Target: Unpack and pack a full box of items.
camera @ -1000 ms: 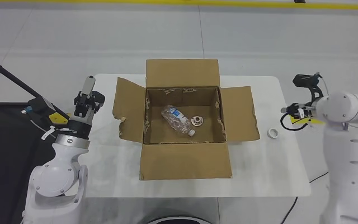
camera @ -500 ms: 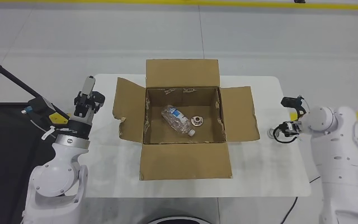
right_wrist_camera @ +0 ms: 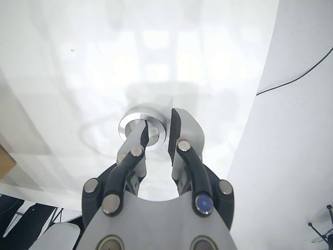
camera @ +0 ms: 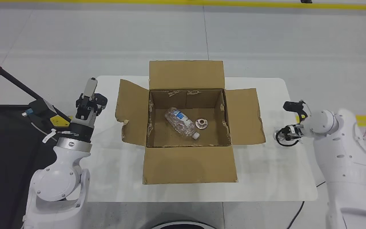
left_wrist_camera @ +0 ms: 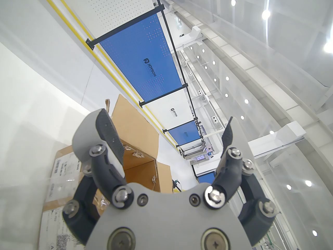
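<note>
**Right gripper [right_wrist_camera: 159, 122] straddles a metal ring [right_wrist_camera: 138, 113] on the table [camera: 257, 177], right of frame, near the open box [camera: 189, 166].**

1 finger sits inside the ring's hole and the other just outside, with the jaws not yet clamped. A clean pick probably means closing squarely on the ring's wall, then lifting straight up so the ring does not skid. The left gripper [left_wrist_camera: 166, 117], at frame left, is spread wide and empty. 1 bottle [camera: 182, 122] lies in the box.
</note>
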`<state>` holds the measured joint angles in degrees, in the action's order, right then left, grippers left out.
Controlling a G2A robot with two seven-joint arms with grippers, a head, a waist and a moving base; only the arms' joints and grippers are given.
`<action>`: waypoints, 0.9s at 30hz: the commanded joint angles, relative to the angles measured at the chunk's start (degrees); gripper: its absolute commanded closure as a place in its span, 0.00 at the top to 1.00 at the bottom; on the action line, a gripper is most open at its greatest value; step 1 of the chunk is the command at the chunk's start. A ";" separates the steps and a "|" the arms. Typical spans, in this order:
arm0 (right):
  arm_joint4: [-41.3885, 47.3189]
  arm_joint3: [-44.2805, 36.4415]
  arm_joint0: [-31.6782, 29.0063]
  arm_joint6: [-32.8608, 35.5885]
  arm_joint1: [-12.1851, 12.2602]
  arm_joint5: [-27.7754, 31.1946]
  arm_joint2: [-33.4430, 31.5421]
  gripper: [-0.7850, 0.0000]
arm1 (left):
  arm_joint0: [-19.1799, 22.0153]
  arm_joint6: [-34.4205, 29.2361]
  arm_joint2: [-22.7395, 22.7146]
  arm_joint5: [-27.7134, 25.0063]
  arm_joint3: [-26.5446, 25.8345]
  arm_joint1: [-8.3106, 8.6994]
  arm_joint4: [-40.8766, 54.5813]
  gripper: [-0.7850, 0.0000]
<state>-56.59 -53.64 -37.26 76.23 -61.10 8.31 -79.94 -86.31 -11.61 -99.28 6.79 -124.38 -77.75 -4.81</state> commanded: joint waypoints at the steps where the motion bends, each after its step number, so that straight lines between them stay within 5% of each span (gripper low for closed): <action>1: -0.11 0.37 0.29 -0.09 0.00 -0.11 0.39 0.03 | 0.00 0.00 0.00 0.00 0.00 0.00 0.00 1.00; 8: 0.81 -0.02 0.92 -0.78 0.38 0.22 0.09 0.00 | 0.00 0.00 0.00 0.00 0.00 0.00 0.00 1.00; 12: 4.72 -6.99 -0.24 -0.99 1.18 0.77 -3.36 0.00 | 0.00 0.00 0.00 0.00 0.00 0.00 0.00 1.00; 21: 16.80 -48.23 -14.92 -1.60 2.33 -7.97 -12.81 0.00 | 0.00 0.00 0.00 0.00 0.00 0.00 0.00 1.00; 27: 20.36 -63.52 -19.18 -6.46 1.78 -13.66 -8.56 0.00 | 0.00 0.00 0.00 0.00 0.00 0.00 0.00 1.00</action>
<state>-36.43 -115.71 -56.37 70.29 -59.25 -5.15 -89.84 -86.31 -11.61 -99.28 6.79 -124.38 -77.75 -4.81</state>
